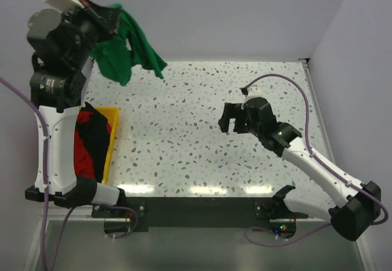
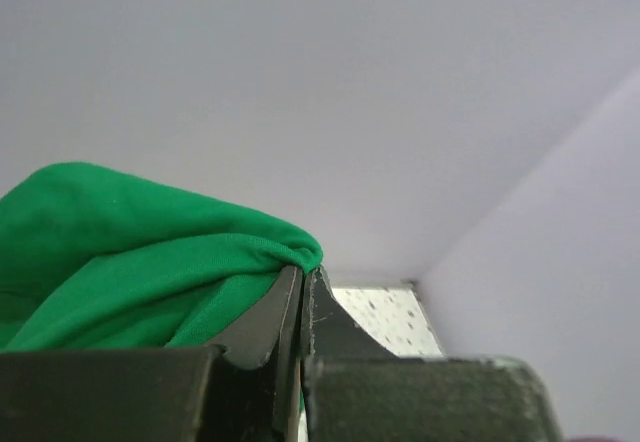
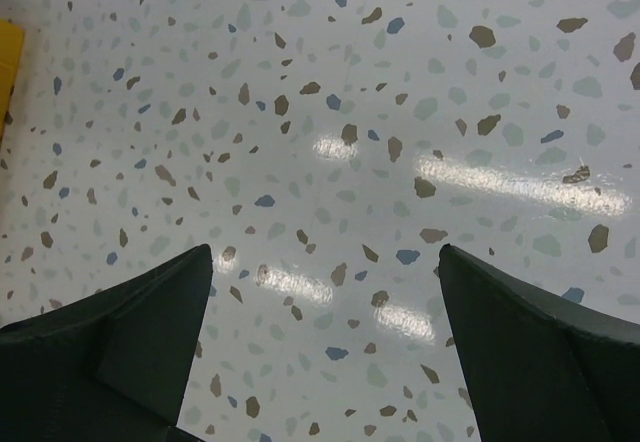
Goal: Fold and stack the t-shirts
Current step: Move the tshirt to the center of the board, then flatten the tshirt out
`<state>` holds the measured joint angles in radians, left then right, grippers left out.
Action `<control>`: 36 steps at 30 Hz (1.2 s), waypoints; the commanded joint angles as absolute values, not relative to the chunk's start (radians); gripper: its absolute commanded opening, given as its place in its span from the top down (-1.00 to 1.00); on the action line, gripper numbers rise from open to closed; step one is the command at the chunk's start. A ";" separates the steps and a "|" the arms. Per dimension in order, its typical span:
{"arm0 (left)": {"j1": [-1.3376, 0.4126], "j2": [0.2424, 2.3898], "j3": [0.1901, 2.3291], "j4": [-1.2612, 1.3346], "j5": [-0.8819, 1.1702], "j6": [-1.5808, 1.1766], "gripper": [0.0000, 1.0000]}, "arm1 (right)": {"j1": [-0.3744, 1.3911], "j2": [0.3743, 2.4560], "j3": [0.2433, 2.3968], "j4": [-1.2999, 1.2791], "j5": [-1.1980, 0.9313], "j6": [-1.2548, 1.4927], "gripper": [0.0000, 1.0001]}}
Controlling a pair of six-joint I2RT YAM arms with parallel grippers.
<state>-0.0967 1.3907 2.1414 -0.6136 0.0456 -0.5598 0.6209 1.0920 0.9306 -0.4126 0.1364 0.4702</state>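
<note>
Hanging from the left hand (image 1: 109,18), which is raised high at about eleven o'clock in the top view, the green t-shirt (image 1: 130,53) droops in a bunched fold over the eleven o'clock corner of the speckled worktop (image 1: 184,130). The left wrist view shows the two fingers pressed tight together, with a ridge of the green cloth pinched between their tips. At nine o'clock the yellow bin (image 1: 113,137) sits at the worktop's edge, partly behind the left arm, with the red t-shirt (image 1: 82,148) and the black t-shirt (image 1: 98,131) crumpled together inside it. The right hand (image 1: 233,124) hovers toward three o'clock, well apart from every shirt, spread wide and holding nothing; its own view shows bare worktop between the fingers and a sliver of the bin at ten o'clock
</note>
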 commanded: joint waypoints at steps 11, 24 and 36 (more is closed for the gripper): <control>-0.408 1.237 1.211 -0.241 0.029 -0.652 -0.14 | 0.623 1.012 0.936 -0.463 0.383 0.477 -0.98; -0.468 1.307 0.743 -0.046 0.135 -0.785 -0.09 | 0.606 1.170 0.956 -0.460 0.479 0.514 -0.97; -0.675 1.520 0.764 0.104 0.137 -0.815 -0.11 | 0.462 1.218 0.818 -0.433 0.386 0.577 -0.89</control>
